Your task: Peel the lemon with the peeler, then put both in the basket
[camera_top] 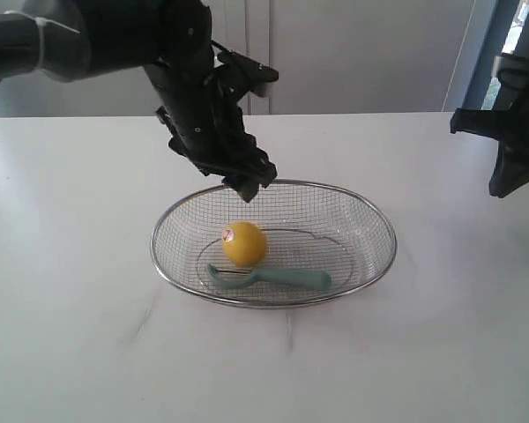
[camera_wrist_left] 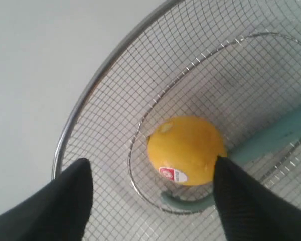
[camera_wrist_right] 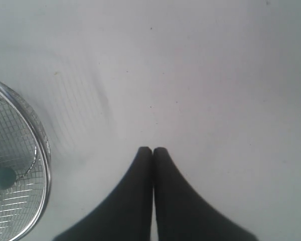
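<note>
Two items resting inside the basket: seeing the lemon near its middle, touching the peeler. Hovering over the basket's rim with the left hand released and empty; holding the right hand clenched, well apart. Placing seemingly done; peeling impossible to confirm.

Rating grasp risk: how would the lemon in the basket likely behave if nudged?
The lemon is round, so it would probably roll on the curved basket mesh. The peeler lying beside it may block that side. Its smooth skin could slip when pinched.
</note>
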